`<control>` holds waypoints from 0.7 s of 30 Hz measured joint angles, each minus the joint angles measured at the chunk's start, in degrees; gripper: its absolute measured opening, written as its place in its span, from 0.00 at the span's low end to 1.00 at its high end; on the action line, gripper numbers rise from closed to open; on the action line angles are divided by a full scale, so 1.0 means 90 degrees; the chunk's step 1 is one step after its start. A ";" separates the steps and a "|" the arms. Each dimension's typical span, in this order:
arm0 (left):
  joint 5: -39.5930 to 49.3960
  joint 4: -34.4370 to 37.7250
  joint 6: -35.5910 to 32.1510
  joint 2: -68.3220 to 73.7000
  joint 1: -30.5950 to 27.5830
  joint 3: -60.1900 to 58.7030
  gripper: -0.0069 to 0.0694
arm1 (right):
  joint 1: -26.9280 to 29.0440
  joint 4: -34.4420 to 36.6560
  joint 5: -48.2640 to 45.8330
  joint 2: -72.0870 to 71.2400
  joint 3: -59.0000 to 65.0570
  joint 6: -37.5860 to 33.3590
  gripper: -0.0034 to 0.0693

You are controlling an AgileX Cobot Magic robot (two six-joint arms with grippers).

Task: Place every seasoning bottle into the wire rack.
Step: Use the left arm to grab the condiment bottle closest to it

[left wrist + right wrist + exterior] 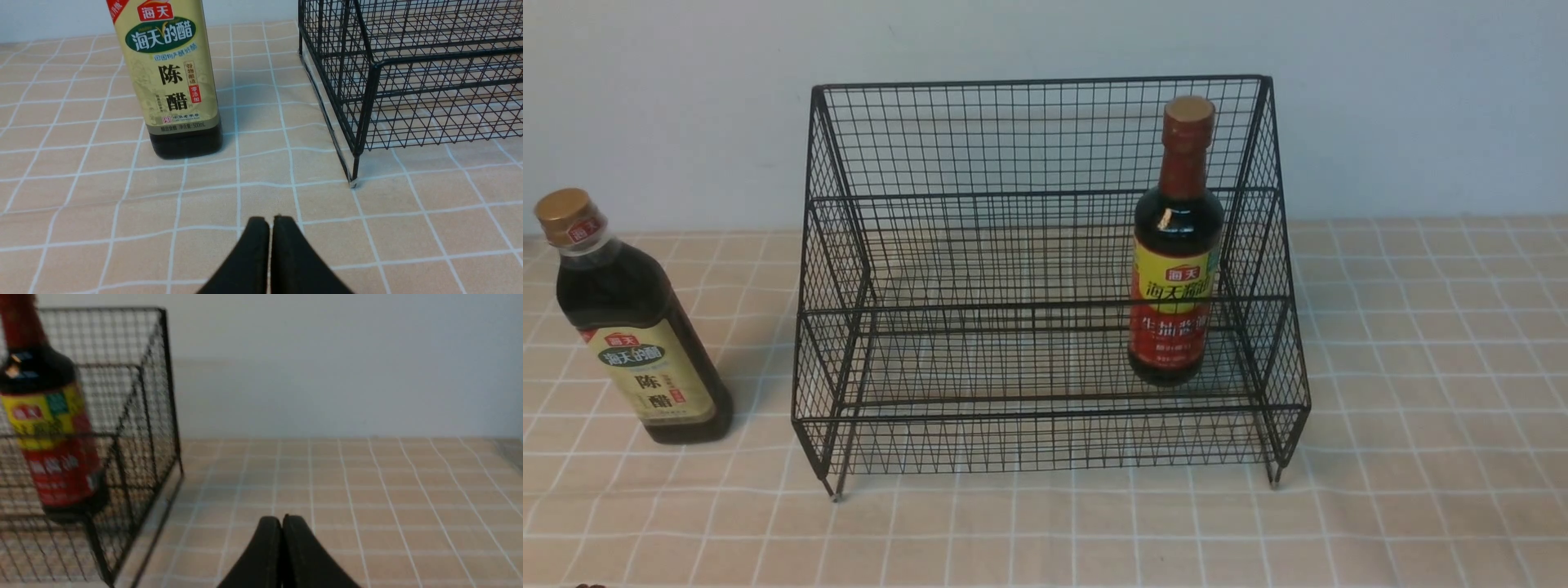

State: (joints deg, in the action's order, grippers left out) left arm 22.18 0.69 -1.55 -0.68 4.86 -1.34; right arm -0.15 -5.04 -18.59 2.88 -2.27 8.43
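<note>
In the black wire rack [1029, 304] stands a red-necked bottle [1174, 278].

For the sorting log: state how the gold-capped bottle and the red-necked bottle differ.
The gold-capped bottle stands on the tablecloth, left of the wire rack; the red-necked bottle stands inside it. The gold-capped one has a beige label, the red-necked one a red-and-yellow label. Both are upright and hold dark liquid.
</note>
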 joint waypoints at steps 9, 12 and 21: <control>0.0001 0.0000 0.0000 0.0000 0.0000 0.0000 0.08 | 0.0257 -0.0016 -0.0267 -0.0379 0.0398 0.0001 0.03; 0.0001 0.0000 0.0000 0.0000 0.0000 0.0000 0.08 | 0.0264 -0.0016 -0.0267 -0.0391 0.0398 0.0001 0.03; 0.0001 0.0000 0.0000 0.0000 0.0000 0.0000 0.08 | 0.0264 -0.0016 -0.0267 -0.0391 0.0398 0.0001 0.03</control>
State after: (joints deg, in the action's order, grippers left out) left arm 22.19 0.69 -1.55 -0.68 4.86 -1.34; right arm 2.22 -5.19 -20.99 -0.64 1.31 8.44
